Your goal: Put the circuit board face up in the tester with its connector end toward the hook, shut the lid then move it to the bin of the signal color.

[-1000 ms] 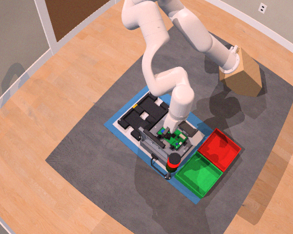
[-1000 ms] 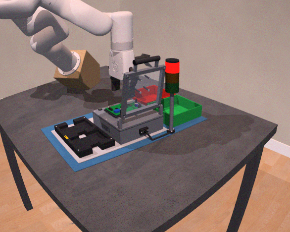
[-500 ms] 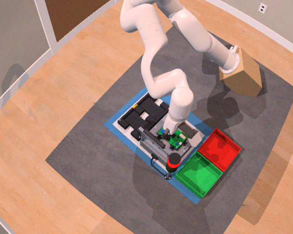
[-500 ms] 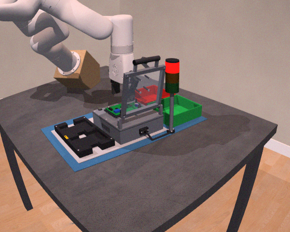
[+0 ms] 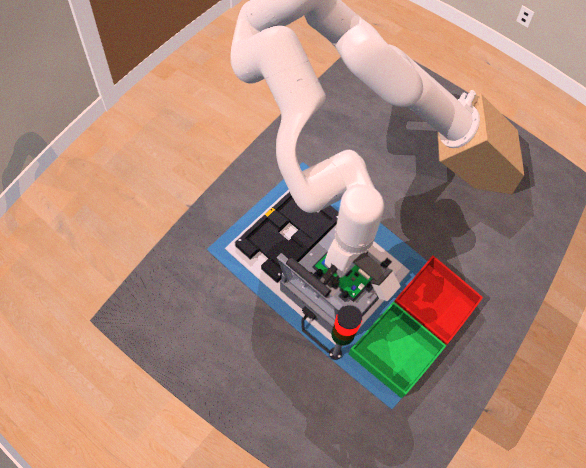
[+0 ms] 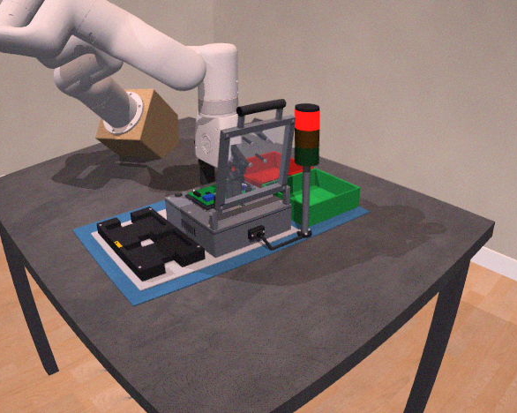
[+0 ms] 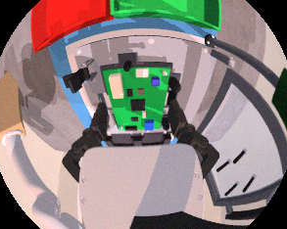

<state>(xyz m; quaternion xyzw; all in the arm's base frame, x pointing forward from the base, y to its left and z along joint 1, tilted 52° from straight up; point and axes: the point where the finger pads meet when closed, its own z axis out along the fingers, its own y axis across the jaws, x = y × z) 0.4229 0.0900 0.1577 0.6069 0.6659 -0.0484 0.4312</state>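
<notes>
The green circuit board [image 5: 351, 282] lies face up on the plate of the grey tester [image 5: 333, 292]; it also shows in the exterior view [image 6: 203, 195] and the wrist view [image 7: 137, 99]. Its white connector end is nearest the bins. The tester's clear lid [image 6: 254, 160] stands open and upright, with its black handle [image 6: 261, 106] on top. My gripper [image 7: 137, 108] is open and empty, just above the board, one finger on each long side. The signal tower [image 6: 306, 133] shows red.
The red bin [image 5: 438, 298] and green bin [image 5: 398, 348] stand side by side past the tester. The empty black tray [image 5: 283, 231] lies on the other side. A brown block [image 5: 490, 151] holds the arm's base at the back.
</notes>
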